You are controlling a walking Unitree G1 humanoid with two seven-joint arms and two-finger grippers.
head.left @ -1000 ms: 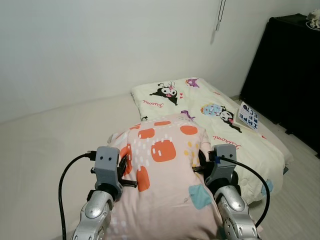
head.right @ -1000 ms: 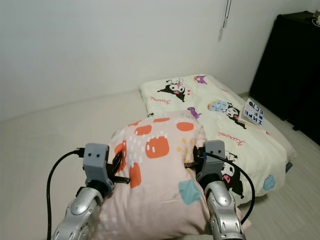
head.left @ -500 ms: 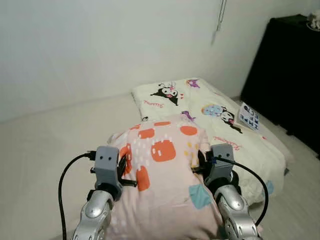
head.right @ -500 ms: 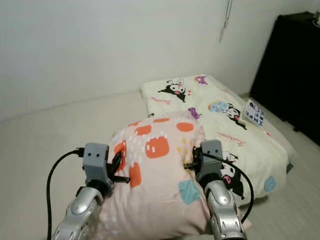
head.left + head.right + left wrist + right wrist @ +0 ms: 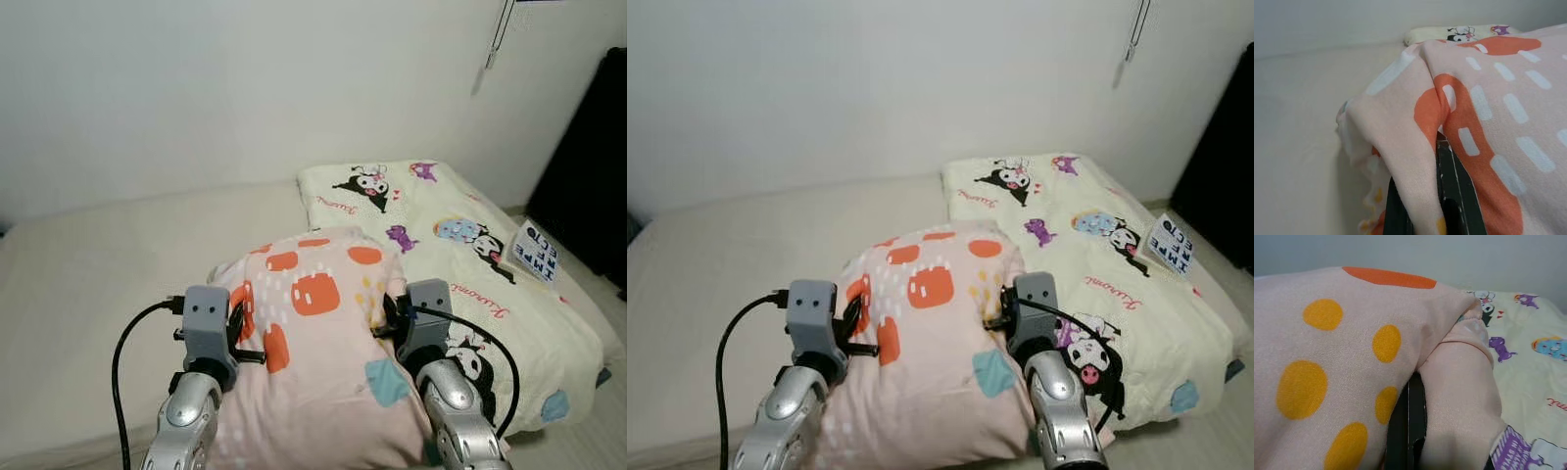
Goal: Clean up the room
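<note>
A big pink pillow with orange, yellow and teal patches hangs in front of me, held up between both arms over the cream mattress. My left gripper is shut on the pillow's left edge; in the left wrist view its black fingers pinch a fold of the fabric. My right gripper is shut on the pillow's right edge, and in the right wrist view its fingers are buried in a crease of the cover.
A cream blanket printed with cartoon figures lies on the right half of the mattress, with a small book on it. A black cabinet stands at the far right. A cord hangs down the white wall.
The whole view has swung to the left, so the blanket and cabinet sit further right in the picture. Both grippers keep the same hold on the pillow.
</note>
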